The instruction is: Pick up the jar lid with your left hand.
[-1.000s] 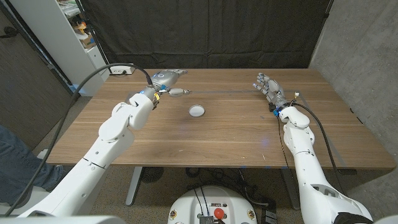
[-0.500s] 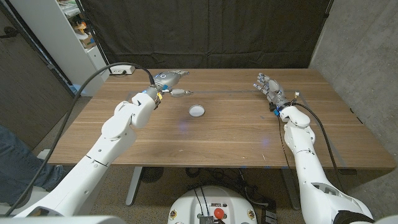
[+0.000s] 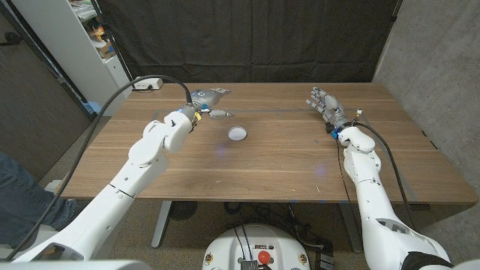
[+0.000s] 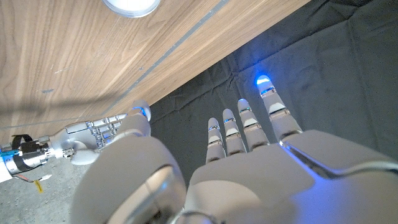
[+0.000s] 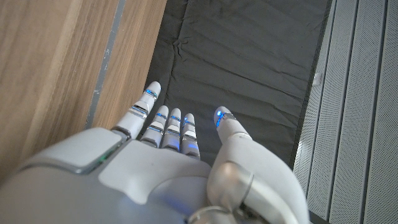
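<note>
Dark fabric hangs behind a wooden table (image 3: 262, 161) with visible grain. Jar lid (image 3: 238, 133), white and round, lies on the tabletop slightly left of centre; its edge also shows in the left wrist view (image 4: 130, 6). Left hand (image 3: 206, 101) is at the lid's 10 o'clock, near it but apart, fingers extended and spread, holding nothing. Right hand (image 3: 324, 103) is at the lid's 2 o'clock, well apart, near the table's far right; fingers straight and separated, nothing held. Shelving (image 3: 94, 37) stands at far left.
</note>
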You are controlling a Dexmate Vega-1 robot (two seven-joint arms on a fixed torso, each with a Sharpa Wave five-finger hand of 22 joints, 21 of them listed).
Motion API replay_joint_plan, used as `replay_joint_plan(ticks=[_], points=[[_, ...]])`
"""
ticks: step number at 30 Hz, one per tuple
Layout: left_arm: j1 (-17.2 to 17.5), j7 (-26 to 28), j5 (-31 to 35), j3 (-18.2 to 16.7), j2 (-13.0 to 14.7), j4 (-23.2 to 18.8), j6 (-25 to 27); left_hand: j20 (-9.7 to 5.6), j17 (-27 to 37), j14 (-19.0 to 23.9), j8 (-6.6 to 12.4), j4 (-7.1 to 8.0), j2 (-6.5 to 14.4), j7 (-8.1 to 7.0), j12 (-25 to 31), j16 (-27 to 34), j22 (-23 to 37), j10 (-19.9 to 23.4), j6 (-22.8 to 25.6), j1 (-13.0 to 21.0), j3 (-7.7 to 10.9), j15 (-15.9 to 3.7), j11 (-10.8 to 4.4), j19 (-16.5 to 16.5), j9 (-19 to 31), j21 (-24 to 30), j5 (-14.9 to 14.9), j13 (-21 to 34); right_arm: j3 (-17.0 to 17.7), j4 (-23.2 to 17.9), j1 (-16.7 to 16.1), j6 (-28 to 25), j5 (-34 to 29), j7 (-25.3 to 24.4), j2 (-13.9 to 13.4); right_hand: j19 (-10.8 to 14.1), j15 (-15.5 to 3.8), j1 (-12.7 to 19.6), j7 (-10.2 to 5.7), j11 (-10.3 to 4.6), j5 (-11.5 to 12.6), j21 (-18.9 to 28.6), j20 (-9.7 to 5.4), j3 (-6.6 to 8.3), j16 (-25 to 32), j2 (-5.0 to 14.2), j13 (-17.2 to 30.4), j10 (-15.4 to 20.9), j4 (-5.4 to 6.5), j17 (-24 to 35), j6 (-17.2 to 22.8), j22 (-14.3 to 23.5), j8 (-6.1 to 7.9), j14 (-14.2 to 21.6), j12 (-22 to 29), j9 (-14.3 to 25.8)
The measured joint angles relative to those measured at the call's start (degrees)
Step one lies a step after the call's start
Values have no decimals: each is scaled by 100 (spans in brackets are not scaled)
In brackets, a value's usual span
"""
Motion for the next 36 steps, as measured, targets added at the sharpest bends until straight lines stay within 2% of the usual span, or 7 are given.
replay_joint_plan(ticks=[10, 16, 20, 23, 30, 36], points=[[-83, -126, 194, 192, 32, 31, 66, 24, 28, 37, 2, 1, 18, -31, 0, -27, 0, -27, -28, 18, -1, 27, -31, 86, 22, 0, 0, 23, 21, 26, 26, 25, 0, 23, -2, 0, 0, 0, 0, 0, 0, 0, 0, 0, 0, 0, 0, 0, 0, 0, 0, 0, 0, 0, 0, 0], [-88, -23, 358, 288, 81, 33, 75, 19, 50, 312, 135, 24, 46, -113, 95, 58, 1, 212, 325, 46, -70, -25, -120, 372, 27, 21, 29, 77, 34, 47, 30, 39, 9, 38, -3, 0, 0, 0, -31, 0, 0, 0, 0, 0, 0, 0, 0, 0, 0, -3, 31, -14, 12, 0, 0, 0], [-77, 59, 396, 305, 98, 33, 66, 26, 54, 322, 158, 34, 46, -184, 136, 65, 1, 232, 393, 46, -80, -33, -140, 436, 27, 21, 50, 103, 46, 49, 28, 40, 18, 43, -4, -1, 22, 0, -31, 0, 0, 0, -1, -32, 0, 0, 0, 0, -16, -29, 31, -14, 22, 22, 0, 0], [-74, 55, 395, 306, 98, 33, 66, 20, 54, 322, 179, 32, 46, -153, 136, 65, 1, 231, 424, 46, -98, -33, -140, 476, 27, 21, 50, 103, 52, 48, 11, 40, 24, 50, -7, -1, 31, 0, -30, 0, -2, 0, -1, -40, 0, 0, 0, 0, -9, -29, 30, -13, 22, 31, 0, 0], [-86, -187, 435, 333, 84, 19, 169, 0, 53, 191, 62, 35, 46, -91, 57, -15, -25, -9, 190, 46, -164, 83, 35, 552, 27, 21, 50, 156, 69, -12, -45, 17, 34, 51, -12, -1, 31, 0, -30, 0, -2, 0, -1, -39, 0, 0, 0, 0, -9, -29, 30, -13, 22, 31, 0, 0], [-122, -375, 499, 396, 68, 6, 258, 29, 53, 138, 39, 46, 46, -102, 49, -15, -28, -59, 102, 46, -175, 81, 24, 581, 27, -4, 72, 156, 71, -91, -90, -28, 39, 45, -16, 21, 31, 0, -30, 0, -2, 0, 21, -39, 0, 0, 0, 0, -9, -29, 30, -13, 22, 31, 0, 0]])
